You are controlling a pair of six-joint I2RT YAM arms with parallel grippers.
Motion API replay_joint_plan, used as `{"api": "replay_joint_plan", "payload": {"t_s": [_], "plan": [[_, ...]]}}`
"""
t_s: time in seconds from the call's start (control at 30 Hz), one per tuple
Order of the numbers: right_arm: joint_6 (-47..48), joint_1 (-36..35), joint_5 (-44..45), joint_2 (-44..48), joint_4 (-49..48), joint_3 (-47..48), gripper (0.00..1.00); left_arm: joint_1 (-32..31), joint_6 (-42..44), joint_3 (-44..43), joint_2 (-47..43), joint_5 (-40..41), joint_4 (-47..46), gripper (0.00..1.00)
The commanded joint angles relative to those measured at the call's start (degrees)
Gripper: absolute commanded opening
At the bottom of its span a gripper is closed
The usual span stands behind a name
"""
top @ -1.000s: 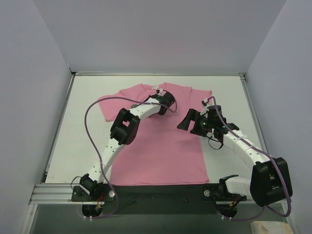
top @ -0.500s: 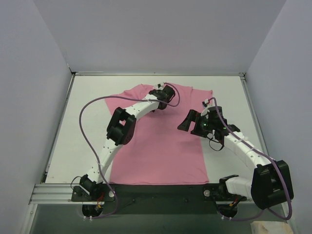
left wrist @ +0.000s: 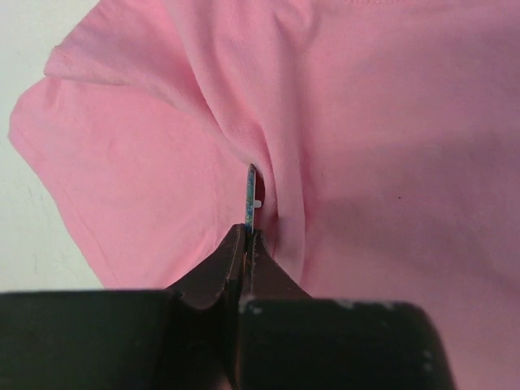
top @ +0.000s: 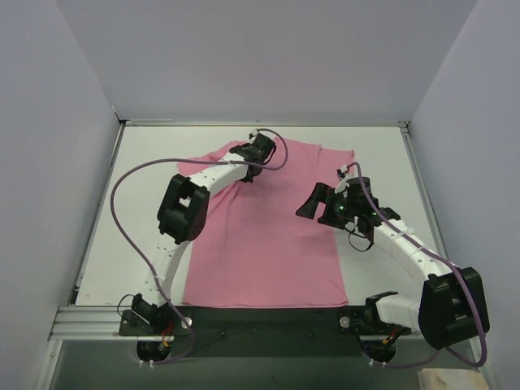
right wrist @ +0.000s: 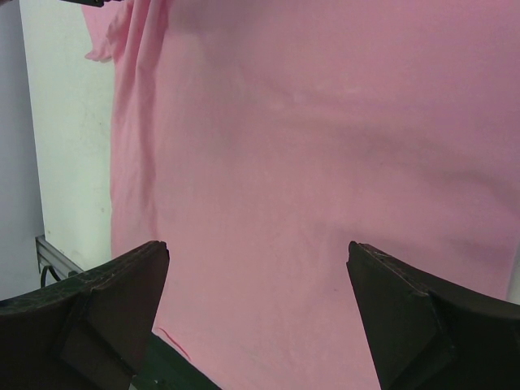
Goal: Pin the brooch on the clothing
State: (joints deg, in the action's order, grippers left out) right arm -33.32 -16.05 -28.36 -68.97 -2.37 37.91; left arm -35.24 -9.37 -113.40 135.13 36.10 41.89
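The pink T-shirt (top: 260, 236) lies flat on the white table, neckline at the far side. My left gripper (top: 244, 166) is over the shirt's upper left, near the left shoulder. In the left wrist view it (left wrist: 248, 236) is shut on the brooch (left wrist: 251, 195), a thin disc seen edge-on that stands against a raised fold of the shirt (left wrist: 390, 122). The brooch is hidden in the top view. My right gripper (top: 313, 201) hovers open and empty over the shirt's right side; its wrist view (right wrist: 258, 268) shows only smooth pink cloth (right wrist: 284, 122) between the jaws.
White table (top: 374, 154) with grey walls on three sides. A metal rail (top: 89, 321) and the arm bases run along the near edge. The left arm's purple cable (top: 122, 187) loops over the table's left part. The shirt's left sleeve (left wrist: 97, 162) is bunched.
My left gripper has turned and moved a little with the brooch. The right arm has stayed almost still.
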Motion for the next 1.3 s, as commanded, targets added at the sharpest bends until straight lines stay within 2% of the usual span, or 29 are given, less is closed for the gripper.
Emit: {"api": "replay_joint_plan", "payload": {"t_s": [0.0, 0.7, 0.97, 1.27], "plan": [[0.1, 0.0, -0.9, -0.6, -0.8, 0.2, 0.98, 1.1, -2.1, 4.3, -6.7, -6.3, -6.6, 0.0], [-0.2, -1.1, -1.2, -2.0, -1.8, 0.4, 0.97, 4.3, -4.3, 14.5, -17.4, -10.2, -12.9, 0.0], [-0.5, -1.8, -1.9, -4.2, -2.3, 1.7, 1.0, 5.4, -4.6, 18.7, -21.4, -13.3, -15.9, 0.0], [-0.7, -2.8, -1.9, -6.5, -3.1, 4.8, 1.0, 6.5, -4.6, 26.4, -28.1, -20.1, -23.4, 0.0]]}}
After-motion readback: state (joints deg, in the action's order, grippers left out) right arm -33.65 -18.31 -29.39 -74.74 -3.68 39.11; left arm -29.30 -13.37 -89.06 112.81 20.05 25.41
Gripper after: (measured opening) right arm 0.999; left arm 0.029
